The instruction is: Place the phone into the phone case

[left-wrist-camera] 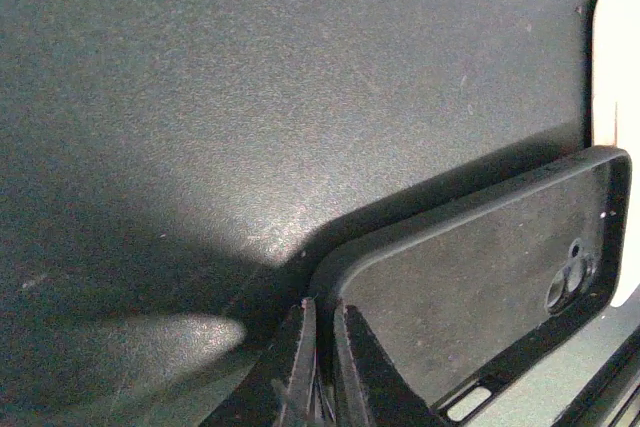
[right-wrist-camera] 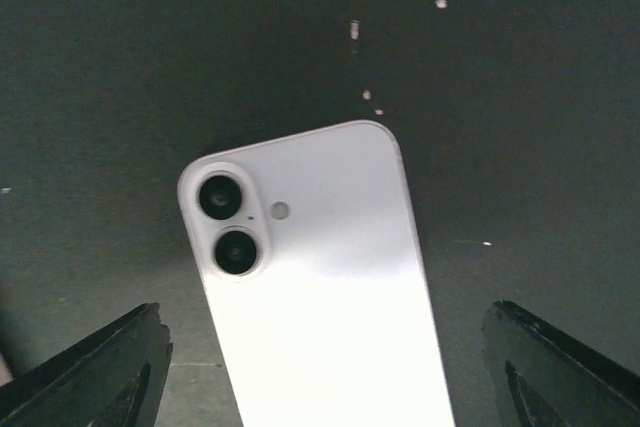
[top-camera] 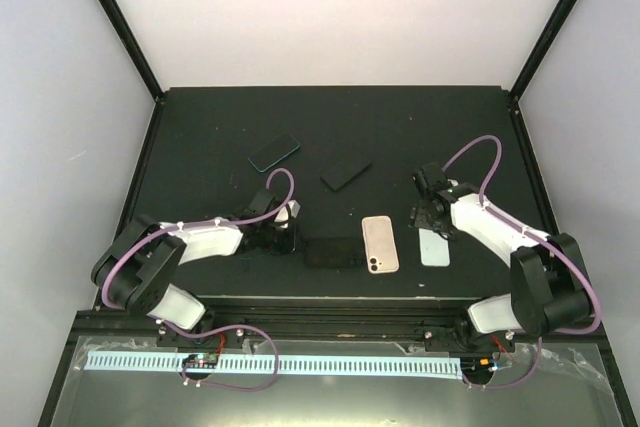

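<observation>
Top external view, nearest first: the left arm (top-camera: 205, 239) reaches in low from its base, and the left jaws are clenched on the rim of the black phone case (top-camera: 335, 252). The case lies open side up, close to the near edge of the tabletop (top-camera: 200, 127). The left wrist view shows the two jaws pinched almost together over a corner of the case wall, with the camera cutout at the other end.

Just beside the case lies a pink phone (top-camera: 380, 244), back up. Past it, the right arm (top-camera: 490, 227) hangs over a pale phone (top-camera: 435, 250), also back up. The right jaws are spread wide to either side of it, touching nothing.

The task has hardly begun, I judge: the case is steadied, no phone is lifted, and the seating is all left to do. The pale phone looks like the one meant.

The pink phone lies between the pale phone and the case, so a straight slide is blocked. Farther off lie a dark slab (top-camera: 346, 174) and a teal-edged one (top-camera: 274, 151), with bare tabletop beyond them up to the far edge.
</observation>
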Tool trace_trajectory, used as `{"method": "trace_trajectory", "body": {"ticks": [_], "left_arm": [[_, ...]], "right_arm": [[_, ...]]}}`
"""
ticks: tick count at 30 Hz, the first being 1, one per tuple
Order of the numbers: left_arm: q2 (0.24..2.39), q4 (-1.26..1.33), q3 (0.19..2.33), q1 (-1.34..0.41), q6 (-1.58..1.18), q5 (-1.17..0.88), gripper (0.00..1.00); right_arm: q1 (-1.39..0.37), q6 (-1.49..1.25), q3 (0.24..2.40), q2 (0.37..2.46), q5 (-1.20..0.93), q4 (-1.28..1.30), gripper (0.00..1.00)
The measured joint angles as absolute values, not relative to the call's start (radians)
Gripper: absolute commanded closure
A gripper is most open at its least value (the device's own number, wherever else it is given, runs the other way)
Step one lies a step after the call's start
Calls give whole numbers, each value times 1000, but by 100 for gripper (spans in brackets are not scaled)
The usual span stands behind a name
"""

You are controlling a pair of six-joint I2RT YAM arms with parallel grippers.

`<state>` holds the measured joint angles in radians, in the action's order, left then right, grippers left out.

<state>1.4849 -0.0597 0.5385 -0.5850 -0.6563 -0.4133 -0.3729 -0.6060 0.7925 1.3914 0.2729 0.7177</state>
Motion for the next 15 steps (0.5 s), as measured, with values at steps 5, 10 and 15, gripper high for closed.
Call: {"method": "trace_trajectory", "body": {"ticks": [5,10,15], "left_arm": [[1466,-95,542,-585,-649,-365,98],[1418,-160,540,-585,-658,-296,98],[1318,-205,506,-568,-716,-245,99]], "right_arm": [[-345,-607,777,1395,276,717,12],[-318,-603,773,1408,274,708,7],[-283,-575,773,1456,228,683,5]]}}
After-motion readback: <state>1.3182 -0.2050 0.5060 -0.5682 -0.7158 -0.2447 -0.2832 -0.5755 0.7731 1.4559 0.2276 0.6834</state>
